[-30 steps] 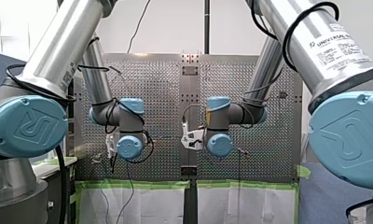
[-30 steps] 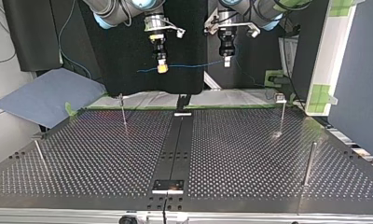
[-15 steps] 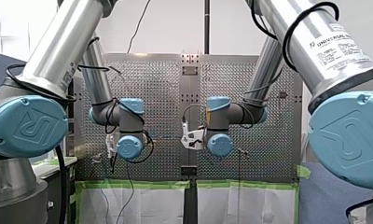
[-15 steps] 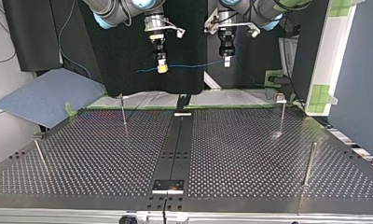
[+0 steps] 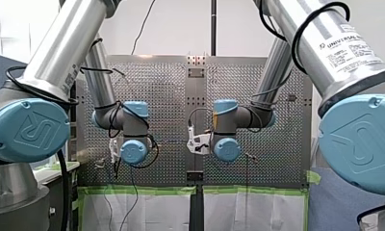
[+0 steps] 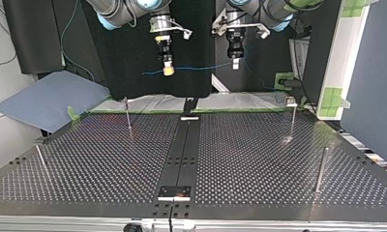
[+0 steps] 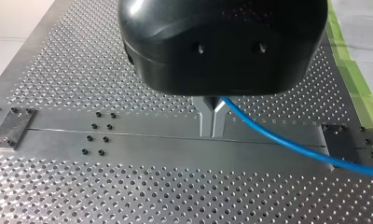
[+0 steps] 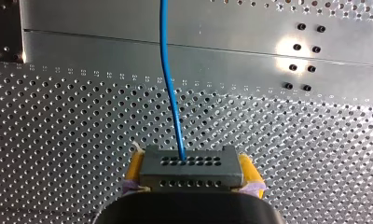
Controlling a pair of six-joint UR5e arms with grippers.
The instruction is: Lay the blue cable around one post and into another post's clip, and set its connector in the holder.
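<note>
Between the yellow pads (image 8: pixel 134 170) of my right gripper (image 8: pixel 191 169) sits the dark grey connector (image 8: pixel 190 179), a small block with rows of holes on its face. The pads press against its two ends, so the gripper is closed only as far as the block's width and holds it firmly. The blue cable (image 8: pixel 163 42) leaves the middle of the connector's face and runs straight ahead of the gripper, hanging clear above the perforated bench (image 8: pixel 58 116) and crossing over its plain metal centre strip. My left gripper (image 7: pixel 211 132) has its thin metal fingers (image 7: pixel 205 116) pinched almost completely together on the same cable. The cable comes out just under the black body beside the fingers and sweeps off to one side in a long, gentle curve, above the bench and not touching it. From across the bench, both grippers hang high near its far edge, close to each other, with the cable strung nearly level between them. Past my left gripper it droops away towards the top view's right. Several slim posts (image 6: pixel 127 116) stand upright on the bench, all well apart from the cable and from both grippers.
</note>
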